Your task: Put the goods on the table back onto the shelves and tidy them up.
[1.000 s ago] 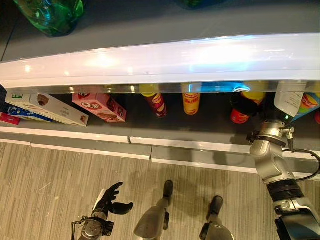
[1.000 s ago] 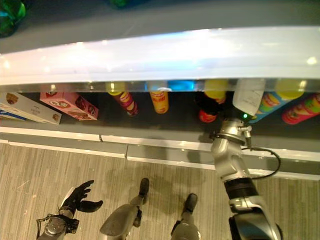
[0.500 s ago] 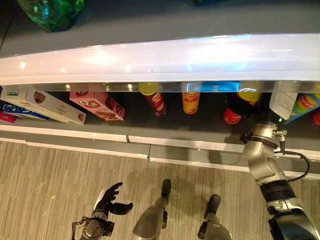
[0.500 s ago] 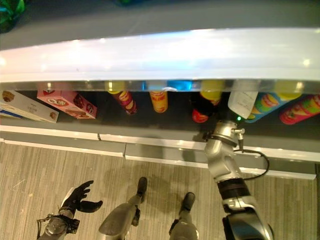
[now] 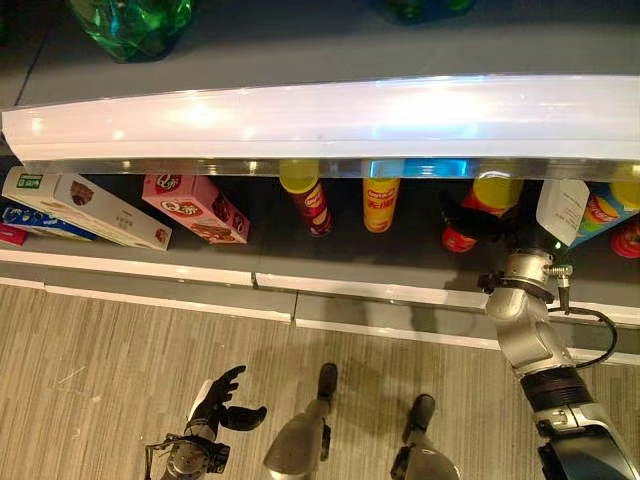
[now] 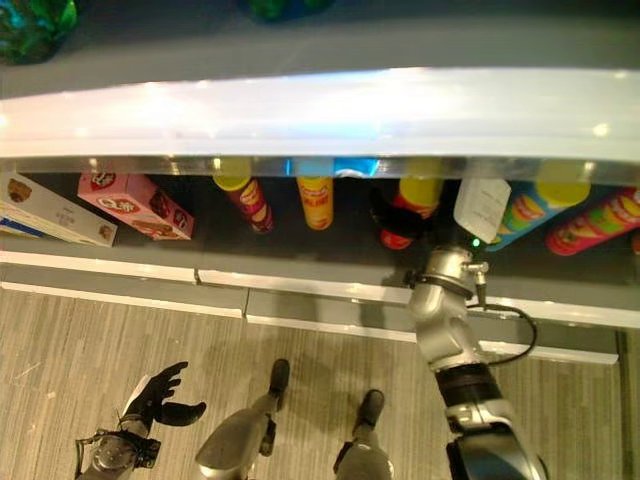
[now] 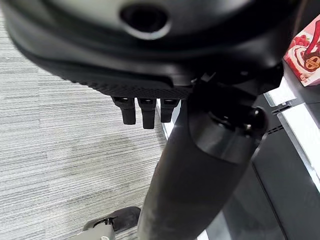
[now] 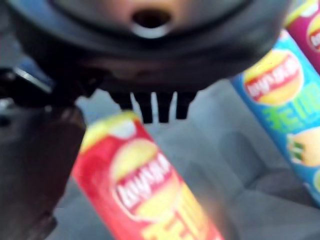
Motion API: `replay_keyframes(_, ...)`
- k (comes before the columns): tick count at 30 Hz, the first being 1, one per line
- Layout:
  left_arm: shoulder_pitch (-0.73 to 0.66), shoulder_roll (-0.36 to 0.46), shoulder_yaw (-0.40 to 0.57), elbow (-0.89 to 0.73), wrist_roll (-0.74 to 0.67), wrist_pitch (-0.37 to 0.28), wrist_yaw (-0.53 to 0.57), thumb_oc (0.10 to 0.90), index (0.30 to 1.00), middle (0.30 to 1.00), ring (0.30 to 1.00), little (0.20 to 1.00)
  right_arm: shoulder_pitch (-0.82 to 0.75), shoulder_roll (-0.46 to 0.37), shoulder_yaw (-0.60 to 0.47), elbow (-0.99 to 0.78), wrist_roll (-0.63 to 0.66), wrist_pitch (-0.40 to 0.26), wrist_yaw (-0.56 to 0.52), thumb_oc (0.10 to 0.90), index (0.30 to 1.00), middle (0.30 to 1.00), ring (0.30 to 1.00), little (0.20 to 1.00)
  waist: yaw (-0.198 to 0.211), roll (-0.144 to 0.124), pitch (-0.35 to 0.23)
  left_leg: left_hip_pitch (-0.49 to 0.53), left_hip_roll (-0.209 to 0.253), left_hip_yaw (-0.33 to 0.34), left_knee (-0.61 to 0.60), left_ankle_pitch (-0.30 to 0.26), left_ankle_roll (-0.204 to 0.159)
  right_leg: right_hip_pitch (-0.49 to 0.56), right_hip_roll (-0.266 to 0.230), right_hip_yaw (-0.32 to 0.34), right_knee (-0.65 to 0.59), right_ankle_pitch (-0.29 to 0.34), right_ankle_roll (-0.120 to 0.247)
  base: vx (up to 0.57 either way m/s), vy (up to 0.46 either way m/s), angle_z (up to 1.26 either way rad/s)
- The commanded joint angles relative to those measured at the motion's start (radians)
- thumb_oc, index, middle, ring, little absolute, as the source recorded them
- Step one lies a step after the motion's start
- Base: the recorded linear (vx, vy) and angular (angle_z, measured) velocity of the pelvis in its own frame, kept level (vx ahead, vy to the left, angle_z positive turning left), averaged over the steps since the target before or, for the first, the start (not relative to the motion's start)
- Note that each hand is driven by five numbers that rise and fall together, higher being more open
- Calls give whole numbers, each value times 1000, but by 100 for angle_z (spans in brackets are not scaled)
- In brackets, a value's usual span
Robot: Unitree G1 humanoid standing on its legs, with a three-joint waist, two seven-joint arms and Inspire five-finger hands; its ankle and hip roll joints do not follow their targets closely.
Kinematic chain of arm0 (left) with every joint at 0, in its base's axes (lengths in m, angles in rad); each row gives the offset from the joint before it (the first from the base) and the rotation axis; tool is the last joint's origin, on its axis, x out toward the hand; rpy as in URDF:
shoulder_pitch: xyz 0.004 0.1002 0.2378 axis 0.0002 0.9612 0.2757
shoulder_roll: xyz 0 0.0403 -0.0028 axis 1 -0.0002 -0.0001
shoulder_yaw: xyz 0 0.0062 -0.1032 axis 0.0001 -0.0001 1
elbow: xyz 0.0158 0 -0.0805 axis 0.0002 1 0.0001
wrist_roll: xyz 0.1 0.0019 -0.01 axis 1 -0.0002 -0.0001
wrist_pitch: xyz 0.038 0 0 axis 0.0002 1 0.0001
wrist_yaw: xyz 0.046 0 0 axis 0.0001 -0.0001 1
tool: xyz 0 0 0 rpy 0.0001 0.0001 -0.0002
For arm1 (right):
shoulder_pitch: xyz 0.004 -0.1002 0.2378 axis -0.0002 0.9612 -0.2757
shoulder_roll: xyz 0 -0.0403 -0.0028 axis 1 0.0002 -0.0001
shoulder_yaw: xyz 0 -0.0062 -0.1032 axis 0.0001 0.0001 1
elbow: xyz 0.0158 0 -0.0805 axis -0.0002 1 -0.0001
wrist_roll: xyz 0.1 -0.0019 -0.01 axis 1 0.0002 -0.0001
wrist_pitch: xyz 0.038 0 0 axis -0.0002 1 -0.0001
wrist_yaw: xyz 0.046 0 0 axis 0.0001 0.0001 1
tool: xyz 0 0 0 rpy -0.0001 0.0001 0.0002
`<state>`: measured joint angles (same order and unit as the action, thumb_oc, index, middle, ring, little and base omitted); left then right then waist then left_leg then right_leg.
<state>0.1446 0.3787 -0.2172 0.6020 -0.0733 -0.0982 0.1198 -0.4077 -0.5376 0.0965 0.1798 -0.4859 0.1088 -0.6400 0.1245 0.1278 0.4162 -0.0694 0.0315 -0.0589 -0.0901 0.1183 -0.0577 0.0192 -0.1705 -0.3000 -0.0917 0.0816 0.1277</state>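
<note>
A red chip can (image 5: 455,238) with a yellow lid stands on the dark lower shelf, seen up close in the right wrist view (image 8: 145,185). My right hand (image 5: 478,222) reaches into the shelf over that can. Its fingers (image 8: 150,107) look straight above the lid and its thumb runs beside the can. My left hand (image 5: 215,400) hangs low over the floor, fingers (image 7: 142,107) relaxed and holding nothing.
On the same shelf stand a yellow can (image 5: 381,205), a dark red can (image 5: 312,205), a blue can (image 8: 280,110), a pink box (image 5: 195,205) and a white box (image 5: 85,207). A white tag (image 5: 562,210) hangs by my right wrist. Green bottles (image 5: 130,20) stand above the glossy white shelf edge (image 5: 330,115).
The right hand and the red can have shifted left along the shelf, closer to the yellow can. The camera has moved a little. The left hand stays put.
</note>
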Motion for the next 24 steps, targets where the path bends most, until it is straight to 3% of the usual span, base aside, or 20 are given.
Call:
replay_keyframes(1,10,53,14,68,40,15,13,800,900,900,900,900,24,-40,-57,-172,1,-116,-19,800,900,900,900,900,2,-58,-160,9,78,43,10,-93,-36,-14,-98,-32,123,-70,77,84,-19,-5)
replay_keyframes(2,3,40,34,92,44,28,19,800,900,900,900,900,93,-7,-88,-255,78,-156,22,800,900,900,900,900,-18,-81,-192,31,85,57,5,-96,-41,9,-87,-29,94,-57,75,74,-14,-6)
replay_keyframes(4,-4,27,55,114,33,40,24,800,900,900,900,900,167,58,-99,-304,273,-222,104,800,900,900,900,900,-36,-98,-214,46,88,70,3,-99,-44,24,-78,-22,71,-46,72,66,5,-4)
replay_keyframes(7,-4,21,111,135,19,52,-5,800,900,900,900,900,314,106,-110,-345,619,-311,331,800,900,900,900,900,-61,-120,-245,60,96,97,3,-100,-50,27,-68,-7,49,-33,71,49,18,-26)
replay_keyframes(12,8,25,177,156,12,42,-70,800,900,900,900,900,544,73,-115,-349,1017,-306,666,800,900,900,900,900,-91,-150,-285,87,107,127,3,-107,-60,42,-62,7,37,-25,73,64,-7,-22)
replay_keyframes(17,14,33,204,140,7,17,-130,800,900,900,900,900,717,41,-115,-254,1196,-217,881,800,900,900,900,900,-117,-163,-303,112,116,143,3,-112,-68,49,-63,15,46,-28,74,47,-13,-18)
replay_keyframes(19,13,35,201,138,8,7,-146,800,900,900,900,900,747,20,-100,-197,1205,-185,934,800,900,900,900,900,-122,-166,-306,116,118,148,3,-113,-72,49,-63,17,46,-26,76,28,-13,-12)
replay_keyframes(24,-9,38,158,129,4,-7,-179,800,900,900,900,900,735,-28,5,58,1037,-159,955,800,900,900,900,900,-125,-177,-311,127,122,154,3,-116,-76,55,-63,18,40,-21,79,8,-11,-4)
